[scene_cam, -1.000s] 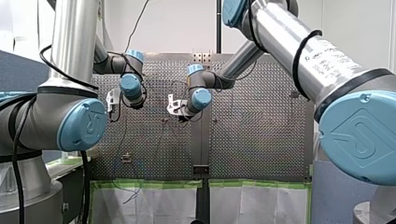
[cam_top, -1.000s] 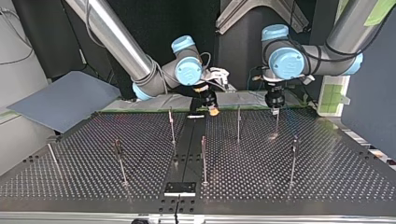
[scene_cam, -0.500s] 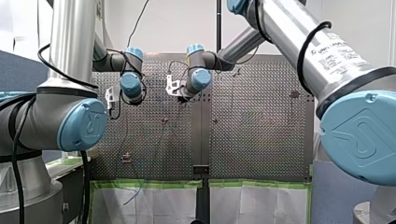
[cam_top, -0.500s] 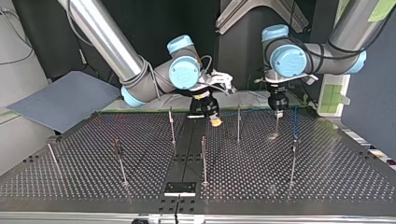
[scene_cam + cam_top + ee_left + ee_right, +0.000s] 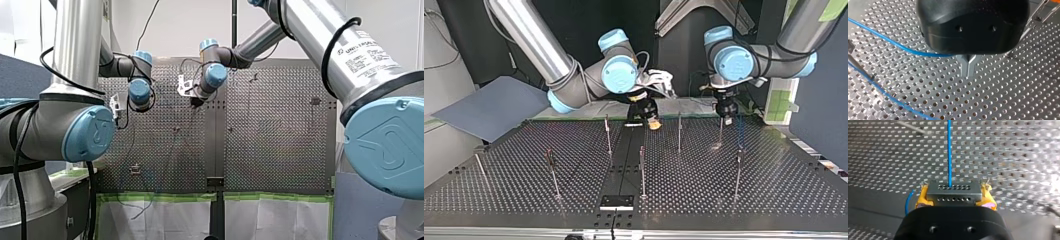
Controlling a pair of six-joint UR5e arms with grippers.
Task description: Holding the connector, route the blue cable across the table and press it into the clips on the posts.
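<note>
Pinching the connector (image 5: 953,192) in our right pincer (image 5: 955,198), we hold the cable (image 5: 949,152) straight for the posts (image 5: 679,132); our left pincer (image 5: 968,73), pressed together, hangs beside it, likely guiding.

Robotics lab for sure: silver-and-blue industrial arms (image 5: 539,45) over a perforated metal table (image 5: 724,195) studded with thin posts (image 5: 642,172), green tape (image 5: 165,196) along its edge by the arm bases.

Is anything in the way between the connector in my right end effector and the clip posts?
Nothing visible is. The right end effector grips the connector at the far edge of the table in the top view, and only bare perforated surface lies between it and the nearest post. The blue cable runs straight ahead of it.
</note>
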